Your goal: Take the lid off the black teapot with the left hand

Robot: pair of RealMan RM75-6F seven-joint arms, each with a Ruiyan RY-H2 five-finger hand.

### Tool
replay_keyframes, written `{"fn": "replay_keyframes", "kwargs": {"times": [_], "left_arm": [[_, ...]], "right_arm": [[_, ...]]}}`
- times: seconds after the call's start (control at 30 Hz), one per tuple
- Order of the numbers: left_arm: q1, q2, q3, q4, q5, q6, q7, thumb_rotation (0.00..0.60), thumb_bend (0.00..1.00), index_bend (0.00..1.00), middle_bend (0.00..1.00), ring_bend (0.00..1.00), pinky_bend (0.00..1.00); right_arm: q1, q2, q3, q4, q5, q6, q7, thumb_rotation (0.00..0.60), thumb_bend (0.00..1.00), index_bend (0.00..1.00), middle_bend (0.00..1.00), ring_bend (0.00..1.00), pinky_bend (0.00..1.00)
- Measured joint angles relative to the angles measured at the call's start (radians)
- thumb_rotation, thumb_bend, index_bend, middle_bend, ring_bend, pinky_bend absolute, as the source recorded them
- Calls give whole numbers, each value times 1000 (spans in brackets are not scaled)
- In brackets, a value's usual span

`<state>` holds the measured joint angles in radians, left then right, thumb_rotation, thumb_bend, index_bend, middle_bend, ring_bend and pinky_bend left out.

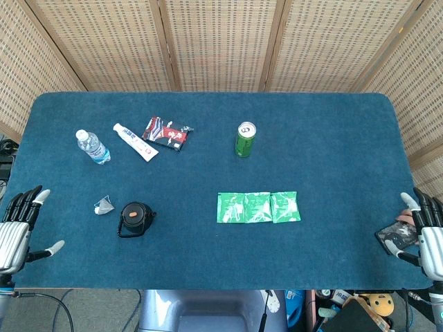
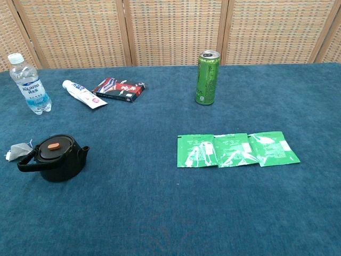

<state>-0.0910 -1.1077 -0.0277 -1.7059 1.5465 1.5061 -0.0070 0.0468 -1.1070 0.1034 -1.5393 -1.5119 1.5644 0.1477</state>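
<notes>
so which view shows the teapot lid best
The chest view: the lid sits closer and larger there, its orange knob clear atop the black teapot. The head view shows the lid from straight above, small and hard to tell from the pot.

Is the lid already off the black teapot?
No, in the chest view the lid sits on top of the black teapot, and neither hand is near it.

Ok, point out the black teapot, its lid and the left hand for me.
black teapot (image 2: 59,166), chest view, on its front body wall.
lid (image 2: 54,145), chest view, on the orange knob.
left hand (image 1: 15,228), head view, on its back.
</notes>
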Motion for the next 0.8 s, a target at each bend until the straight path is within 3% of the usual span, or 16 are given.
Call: {"fn": "replay_keyframes", "kwargs": {"times": [0.4,0.5,0.67,0.8], "left_arm": [[-21,-11,-10,3,-22,-37,-3,600,126,12,0,0,0],[-41,-23,-25,0,-46,-70,-5,600,126,114,0,0,0],[-93,-47,-63,-18,-121,-148,32,600,126,372,0,0,0],[-153,-78,-109,-53,-244,-232,112,600,126,464,0,0,0]], "right_arm": [[1,0,5,0,11,-4,-1,600,0,0,0,0,0],[2,0,6,0,15,-10,-1,600,0,0,0,0,0],[7,-3,7,4,26,-24,-4,600,0,0,0,0,0],[9,-2,12,8,38,-30,2,600,0,0,0,0,0]]}}
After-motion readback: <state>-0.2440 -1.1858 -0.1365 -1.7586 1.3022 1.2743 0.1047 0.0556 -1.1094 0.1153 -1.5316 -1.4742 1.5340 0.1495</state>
